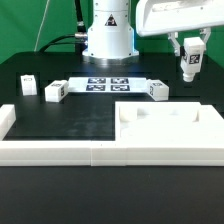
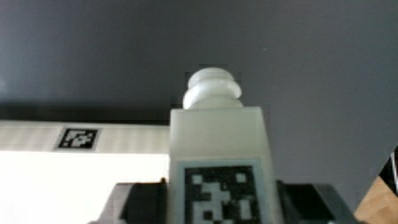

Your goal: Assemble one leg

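Observation:
My gripper [image 1: 190, 58] is up in the air at the exterior view's far right, shut on a leg [image 1: 190, 65], a small white block with a black-and-white tag. In the wrist view the held leg [image 2: 221, 150] stands between the dark fingers [image 2: 143, 203], tag facing the camera and a round peg [image 2: 214, 86] at its free end. Three more legs lie on the black table: two at the left [image 1: 27, 84] [image 1: 55, 92] and one right of the middle [image 1: 156, 89]. The large flat white slab [image 1: 190, 128] with recessed corners lies at the front right.
The marker board [image 1: 108, 83] lies in front of the robot base [image 1: 108, 35]. A low white wall [image 1: 50, 150] runs across the table. In the wrist view a white surface with a tag [image 2: 75, 138] lies left of the held leg.

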`<state>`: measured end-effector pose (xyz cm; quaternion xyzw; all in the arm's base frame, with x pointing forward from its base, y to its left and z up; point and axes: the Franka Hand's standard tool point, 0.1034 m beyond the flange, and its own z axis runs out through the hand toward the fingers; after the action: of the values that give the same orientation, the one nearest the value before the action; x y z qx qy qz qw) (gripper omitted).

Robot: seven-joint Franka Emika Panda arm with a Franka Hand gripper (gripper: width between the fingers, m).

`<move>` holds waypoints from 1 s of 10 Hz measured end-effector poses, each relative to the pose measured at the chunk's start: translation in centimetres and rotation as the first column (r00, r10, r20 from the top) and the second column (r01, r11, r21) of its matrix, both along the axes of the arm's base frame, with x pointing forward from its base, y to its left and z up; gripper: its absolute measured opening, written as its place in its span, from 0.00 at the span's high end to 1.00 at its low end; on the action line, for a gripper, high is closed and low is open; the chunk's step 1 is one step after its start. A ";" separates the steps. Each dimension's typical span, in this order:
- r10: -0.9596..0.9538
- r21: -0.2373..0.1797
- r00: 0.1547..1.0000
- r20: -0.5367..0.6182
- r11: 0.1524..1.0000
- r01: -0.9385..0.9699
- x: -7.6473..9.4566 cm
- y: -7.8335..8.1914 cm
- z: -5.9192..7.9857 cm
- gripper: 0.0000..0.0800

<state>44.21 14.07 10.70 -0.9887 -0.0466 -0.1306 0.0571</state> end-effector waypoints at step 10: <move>0.070 -0.019 0.995 0.066 0.997 -0.069 9.9 -2.6 0.5 0.64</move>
<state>54.15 11.42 11.20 -0.9820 -0.0838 -0.1611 0.0517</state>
